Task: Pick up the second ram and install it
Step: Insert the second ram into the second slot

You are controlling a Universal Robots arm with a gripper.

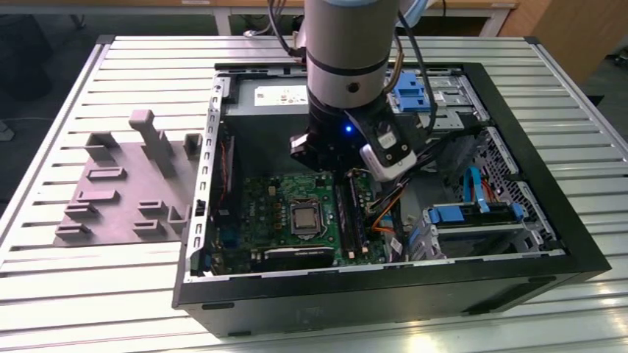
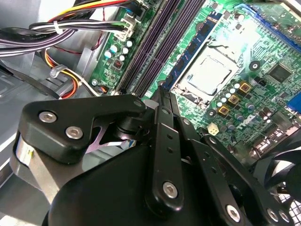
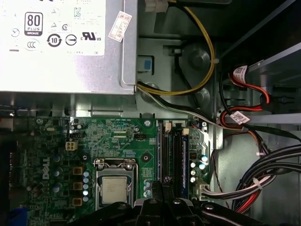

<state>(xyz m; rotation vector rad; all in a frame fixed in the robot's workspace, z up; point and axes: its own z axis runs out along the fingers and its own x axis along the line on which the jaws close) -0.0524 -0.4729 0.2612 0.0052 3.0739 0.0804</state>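
**Gripper at the memory slots, the stick standing on edge**

The step in hand seems to be the installing, not the picking up. In the second wrist view the gripper [image 2: 160,92] is closed, its jaws drawn together, and its tip is at one end of the second ram [image 2: 192,48]. I take this to be the long thin stick with black chips that stands on its edge between the black memory slots [image 2: 153,42] and the processor socket [image 2: 207,75]. I cannot tell whether the tip pinches the stick or only rests against it. I also cannot tell if the stick is fully seated.

In my judgement this step calls for the stick to be in line with its slot and for a straight push downward. A tilted push could bend it or harm the slot. The cables [image 2: 70,28] lie on the far side of the slots, apart from the tip.

In the exterior view the open computer case [image 1: 393,305] lies on a table [image 1: 98,309] of metal slats. The grey moulded holder [image 1: 123,187] sits on the same table, just beside the case at the exterior view's left. Wooden furniture [image 1: 579,29] stands behind the table.
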